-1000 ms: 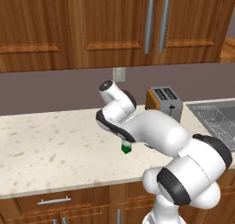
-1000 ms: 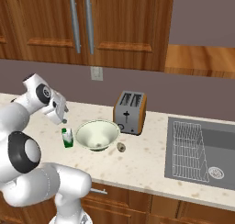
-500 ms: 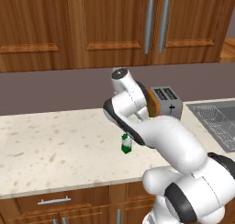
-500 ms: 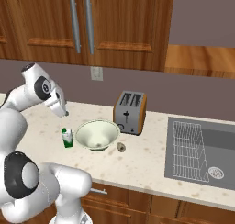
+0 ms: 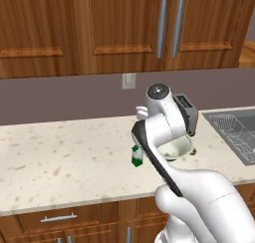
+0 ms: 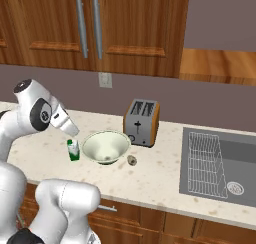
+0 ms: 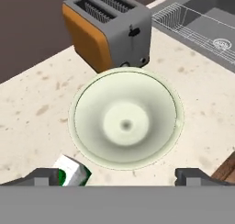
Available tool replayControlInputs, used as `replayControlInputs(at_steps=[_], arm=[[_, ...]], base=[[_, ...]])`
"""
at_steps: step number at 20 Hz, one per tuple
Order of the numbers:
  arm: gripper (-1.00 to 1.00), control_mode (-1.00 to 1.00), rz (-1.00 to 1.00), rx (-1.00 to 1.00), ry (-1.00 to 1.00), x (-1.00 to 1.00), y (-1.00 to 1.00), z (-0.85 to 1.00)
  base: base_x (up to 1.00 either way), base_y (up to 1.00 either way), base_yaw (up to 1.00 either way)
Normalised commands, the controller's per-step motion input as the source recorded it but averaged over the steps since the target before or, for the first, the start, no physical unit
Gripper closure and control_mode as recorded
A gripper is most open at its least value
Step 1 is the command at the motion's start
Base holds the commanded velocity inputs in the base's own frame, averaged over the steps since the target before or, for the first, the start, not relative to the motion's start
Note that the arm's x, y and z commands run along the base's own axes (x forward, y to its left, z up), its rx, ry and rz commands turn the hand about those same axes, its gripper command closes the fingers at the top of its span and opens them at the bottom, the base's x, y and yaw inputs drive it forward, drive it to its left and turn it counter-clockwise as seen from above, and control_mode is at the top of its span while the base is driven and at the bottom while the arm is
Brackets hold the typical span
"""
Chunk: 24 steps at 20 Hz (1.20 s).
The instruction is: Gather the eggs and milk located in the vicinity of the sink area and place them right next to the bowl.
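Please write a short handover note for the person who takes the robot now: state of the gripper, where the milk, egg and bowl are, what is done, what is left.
Gripper: open, holds nothing, hangs beside the bowl, near the milk.
Milk: upright on the counter, just beside the bowl, on the side away from the sink. Looks placed.
Egg: a small dark oval on the counter close to the bowl, on its sink side; whether it touches the bowl I cannot tell.
Toaster: behind the bowl.
Left: confirm the egg's placement; otherwise both items seem delivered.
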Motion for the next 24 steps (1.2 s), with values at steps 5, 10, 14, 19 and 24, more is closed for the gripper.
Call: replayControlInputs(at_steps=[5, 10, 14, 19, 24], arm=[[-1.0, -1.0, 0.47, -0.01, -0.16, -0.66, -0.44, 0.25], [-1.0, -1.0, 0.5, -0.04, -0.1, -0.56, -0.21, 0.08], [-1.0, -1.0, 0.46, -0.06, -0.01, -0.42, 0.0, 0.0], [-1.0, -1.0, 0.38, -0.04, 0.0, -0.29, 0.0, 0.0], [-1.0, -1.0, 0.19, -0.04, 0.0, -0.1, 0.06, 0.0]], base=[[0.0, 0.0, 0.0], [0.0, 0.0, 0.0], [0.0, 0.0, 0.0], [0.0, 0.0, 0.0], [0.0, 0.0, 0.0]])
